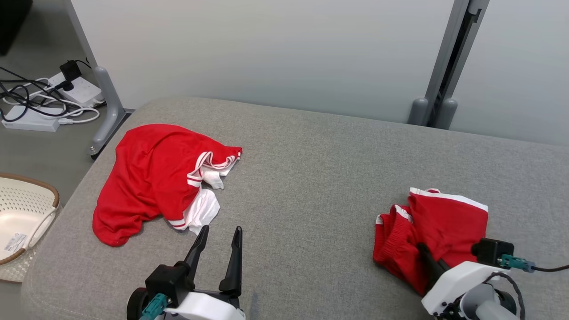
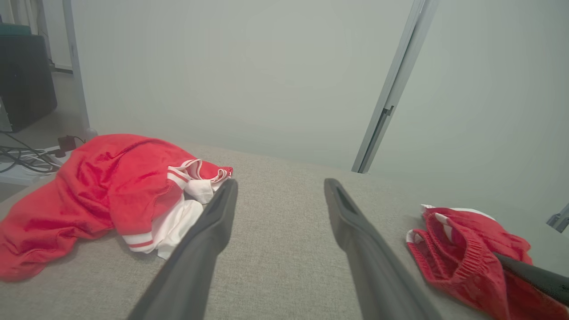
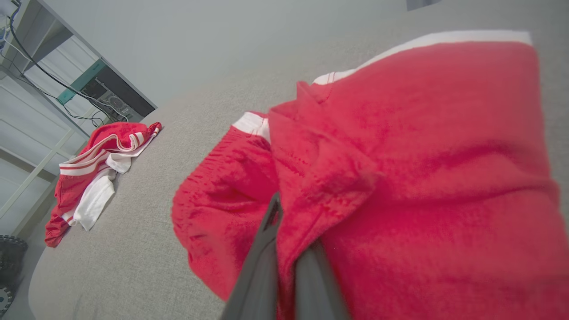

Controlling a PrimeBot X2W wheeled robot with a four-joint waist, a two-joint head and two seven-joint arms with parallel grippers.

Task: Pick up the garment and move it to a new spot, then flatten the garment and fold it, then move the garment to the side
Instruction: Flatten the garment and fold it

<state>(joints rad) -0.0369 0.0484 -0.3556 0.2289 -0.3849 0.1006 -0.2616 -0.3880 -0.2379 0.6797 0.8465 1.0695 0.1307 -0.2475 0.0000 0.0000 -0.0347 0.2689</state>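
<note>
A crumpled red garment with white trim, a pair of shorts (image 1: 444, 222) (image 2: 462, 249) (image 3: 400, 155), lies at the right of the grey padded surface (image 1: 311, 178). My right gripper (image 1: 421, 247) (image 3: 284, 222) is shut on a fold of its near edge, fingertips buried in the fabric. One of its dark fingers (image 2: 533, 275) reaches into the left wrist view. My left gripper (image 1: 222, 229) (image 2: 281, 184) hovers open near the front edge with nothing between its fingers. A second red garment with white stripes (image 1: 151, 178) (image 2: 106, 186) (image 3: 102, 160) lies bunched just beyond and left of it.
A cream perforated basket (image 1: 26, 213) sits off the surface's left edge on the floor. Power strips and tangled cables (image 1: 44, 98) lie at the far left. Grey partition posts (image 1: 106, 102) (image 1: 433, 111) stand behind the surface against a pale wall.
</note>
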